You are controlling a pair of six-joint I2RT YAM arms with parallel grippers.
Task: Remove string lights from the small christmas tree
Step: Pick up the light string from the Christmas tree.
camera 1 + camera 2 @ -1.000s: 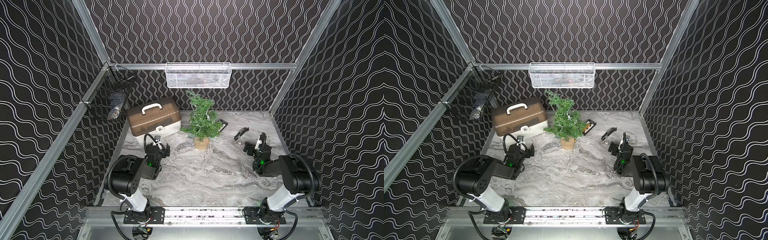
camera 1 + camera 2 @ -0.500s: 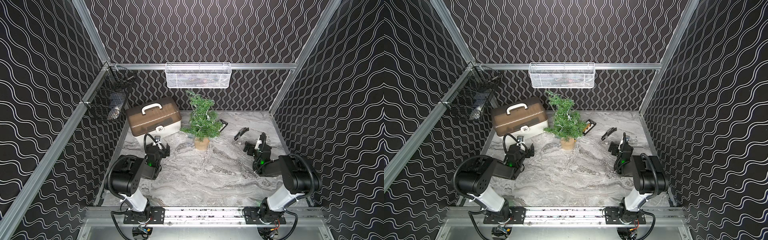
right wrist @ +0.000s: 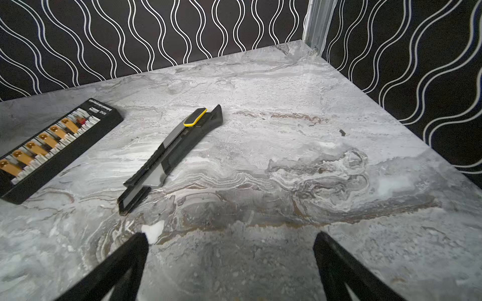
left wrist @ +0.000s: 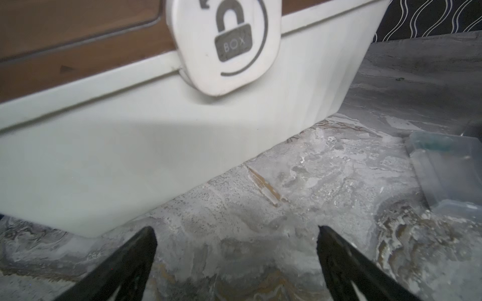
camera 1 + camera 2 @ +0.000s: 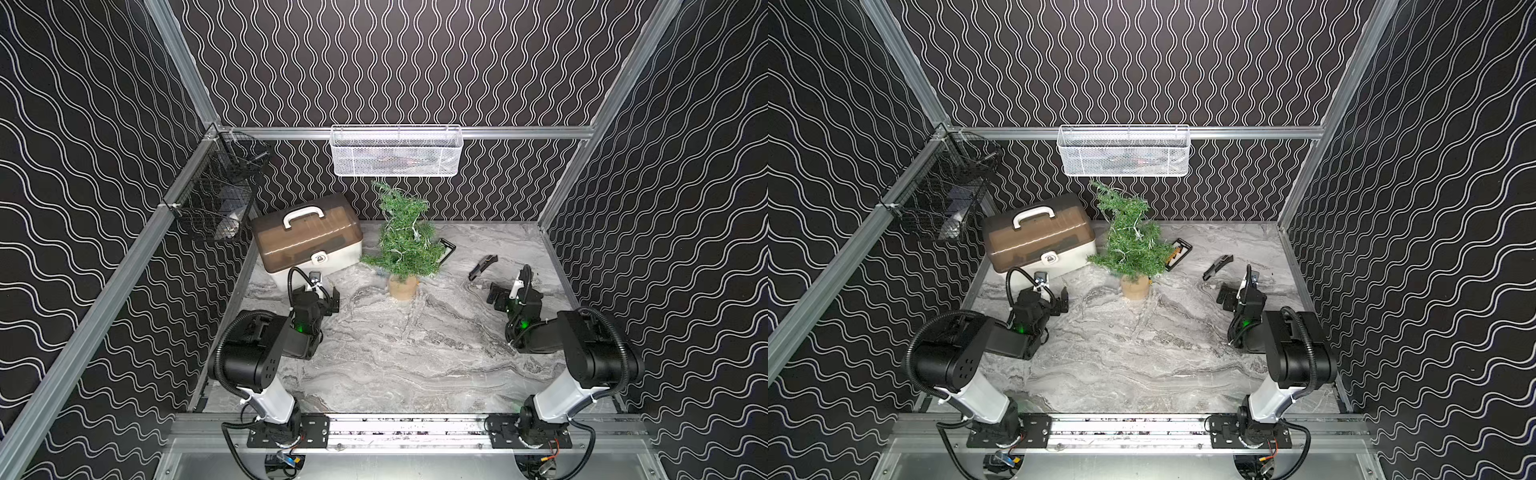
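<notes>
Top views show a grey marbled tabletop (image 5: 395, 353): closed brown-lidded white plastic box (image 5: 307, 237), contents hidden, at ten o'clock; small green burlap-based christmas tree (image 5: 405, 245) at twelve, silvery string lights (image 5: 410, 227) wound on it. Both the left end effector (image 4: 234, 234) and right end effector (image 3: 232, 239) gape empty, well apart from it. A snagged wire could topple the tree.
</notes>
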